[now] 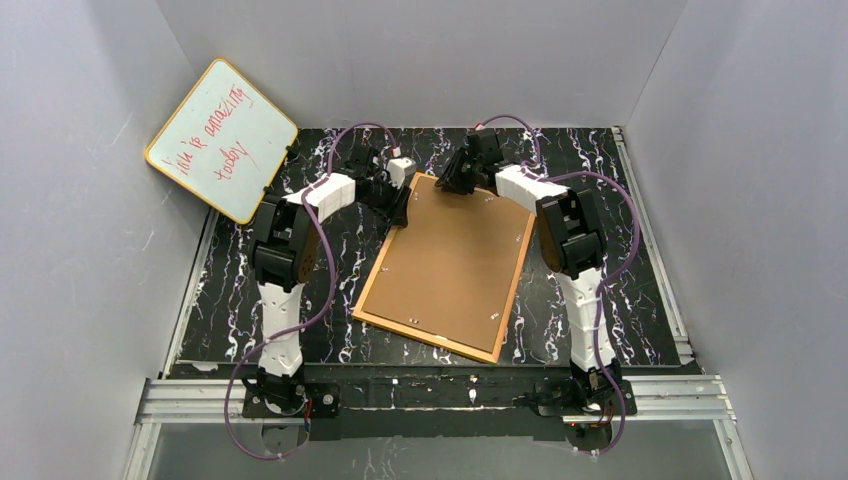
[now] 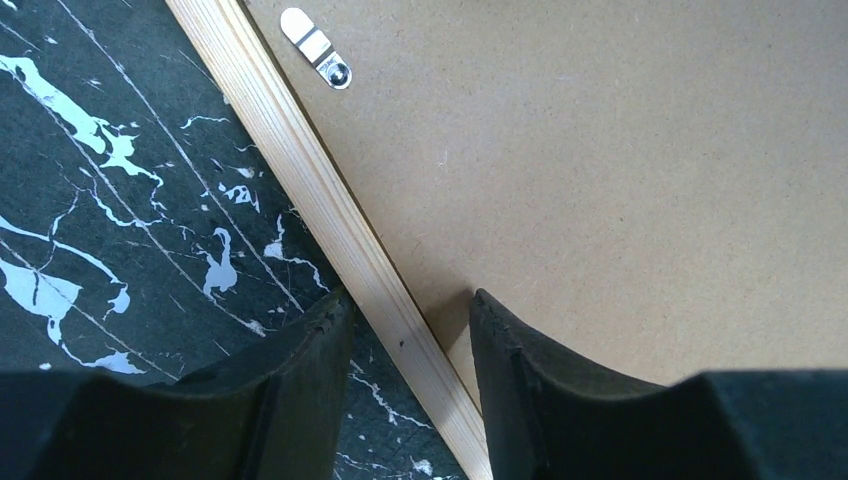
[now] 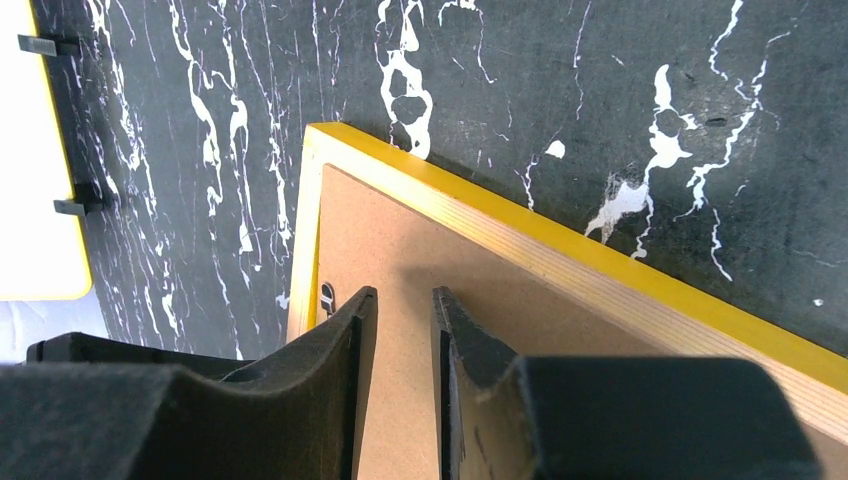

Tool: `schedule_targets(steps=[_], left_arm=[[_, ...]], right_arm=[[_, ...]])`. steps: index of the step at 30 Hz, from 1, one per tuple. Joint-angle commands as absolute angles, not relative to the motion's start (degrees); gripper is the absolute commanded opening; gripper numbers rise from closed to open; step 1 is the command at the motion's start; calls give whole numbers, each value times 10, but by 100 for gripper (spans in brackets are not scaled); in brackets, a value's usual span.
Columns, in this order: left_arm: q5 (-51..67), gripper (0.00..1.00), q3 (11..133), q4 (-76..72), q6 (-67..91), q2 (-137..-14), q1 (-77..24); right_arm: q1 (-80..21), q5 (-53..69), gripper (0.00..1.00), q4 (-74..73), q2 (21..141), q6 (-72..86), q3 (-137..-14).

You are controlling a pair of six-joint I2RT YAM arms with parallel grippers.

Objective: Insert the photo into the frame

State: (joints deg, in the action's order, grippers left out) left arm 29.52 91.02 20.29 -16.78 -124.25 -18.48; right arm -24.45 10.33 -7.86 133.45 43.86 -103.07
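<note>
Top external view: the frame (image 1: 425, 338) lies back-up and skewed in the middle of the table (image 1: 620, 290), with the brown backing board (image 1: 450, 260) filling its opening. The photo shows in no view; I cannot tell whether it sits under the board.

Left gripper (image 2: 408, 300): jaws apart, straddling the frame's left rail. One finger is over the table, the other over the board, and no pinch is visible.

Right gripper (image 3: 402, 295): jaws a narrow slit apart with nothing between them. The tips are over the board at the far left corner, just beside a small turn clip (image 3: 327, 297).

Step in hand (judgement): steadying the frame while the back fastenings are worked.
- The left jaws should close square across the rail, not on its corner, so the frame cannot pivot.
- The right tip should push the clip sideways, low and flat. Pressing down risks loading the glass under the board.

Edges and room:
- The far strip of table is crowded by both wrists.
- The whiteboard (image 1: 222, 140) leans in the far left corner, well apart from the frame.
- Bare table lies to the right of the frame, so any slide is safest that way.
</note>
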Motion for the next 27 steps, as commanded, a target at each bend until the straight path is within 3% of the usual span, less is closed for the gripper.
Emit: schedule_targets(steps=[1,15,27], left_arm=[[269,44,859,266,-184,-1258,-195],[199,38,845,256,-185,-1276,-201],[151,33,834,251,-197,-1287,-211]], right_arm=[[-254,79,35,-128,1367,433,-976],[-271,86,35,-118,1373,432,-966],[-310,119,36,-126,1414,433,-1039]])
